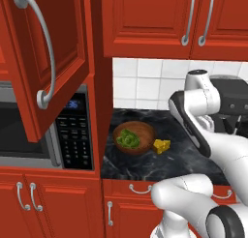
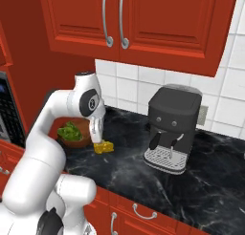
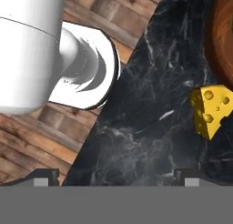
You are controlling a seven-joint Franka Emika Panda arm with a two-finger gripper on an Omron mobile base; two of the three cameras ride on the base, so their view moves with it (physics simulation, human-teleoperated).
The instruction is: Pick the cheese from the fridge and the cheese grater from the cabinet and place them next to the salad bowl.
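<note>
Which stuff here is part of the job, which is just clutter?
Job:
cheese, on the counter beside the bowl
salad bowl
cabinet door, standing open
gripper, fingers open, holding nothing

Clutter:
coffee machine
microwave
lower cupboards

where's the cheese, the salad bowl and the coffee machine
cheese (image 1: pixel 162 145), left base view, middle of the wedge
salad bowl (image 1: pixel 143 130), left base view, bare wooden inner wall
coffee machine (image 2: pixel 173 117), right base view, dark front face
</note>
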